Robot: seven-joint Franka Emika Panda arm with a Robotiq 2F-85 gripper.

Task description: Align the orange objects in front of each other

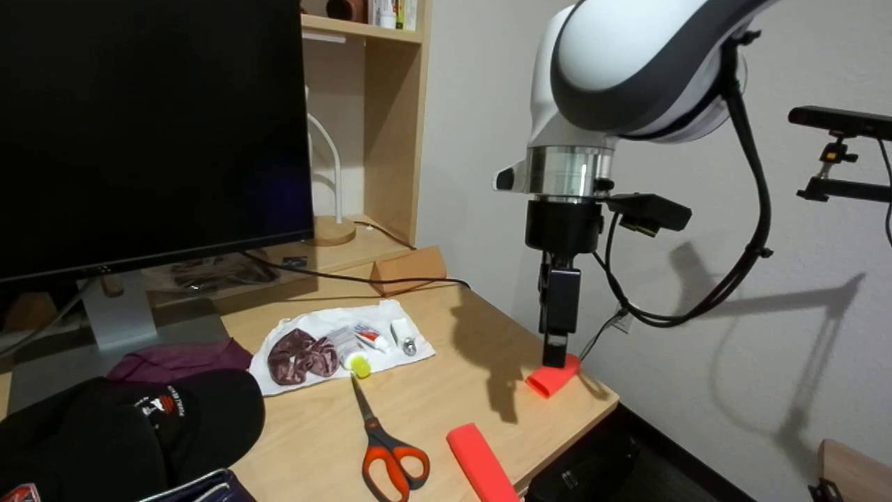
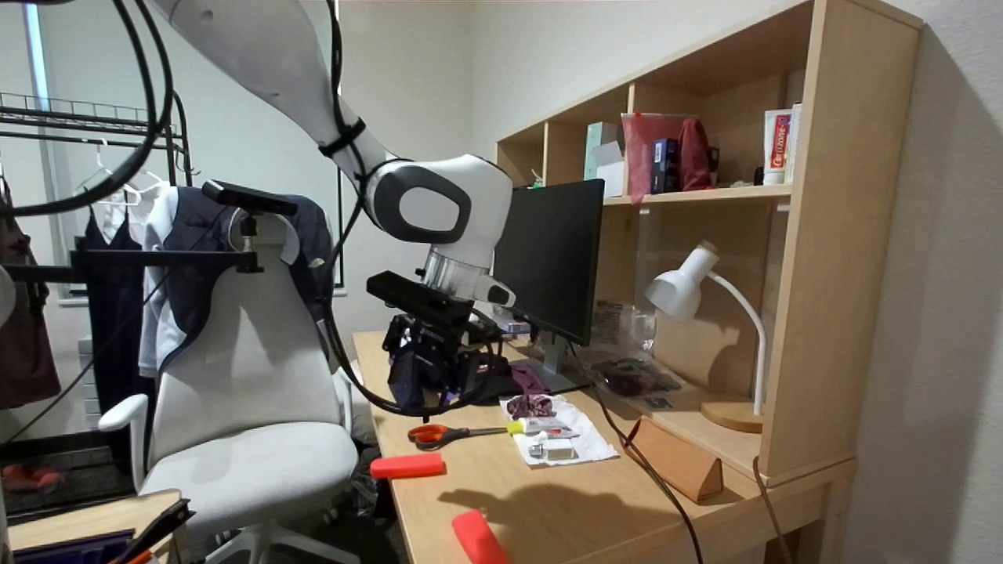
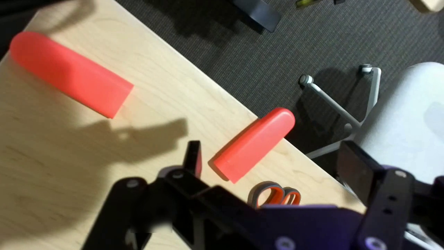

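Two orange-red blocks lie on the desk, each with one rounded and one squared end. The block by the scissors (image 1: 484, 461) (image 2: 407, 466) lies across the desk's edge, its rounded end overhanging in the wrist view (image 3: 255, 144). The other block (image 1: 549, 381) (image 2: 479, 537) lies near the desk corner, at the upper left in the wrist view (image 3: 71, 74). The two blocks are apart and turned at different angles. My gripper (image 3: 274, 161) is open and empty, with fingers spread wide. In an exterior view my gripper (image 1: 555, 352) hangs above the desk and partly hides the corner block.
Scissors with orange handles (image 1: 390, 453) (image 2: 435, 435) lie beside the edge block. A white cloth (image 1: 390, 359) carries small tubes and a scrunchie. A black cap (image 1: 174, 418), a monitor (image 1: 153, 132) and a brown case (image 1: 411, 270) stand around. A chair (image 2: 251, 454) stands by the desk edge.
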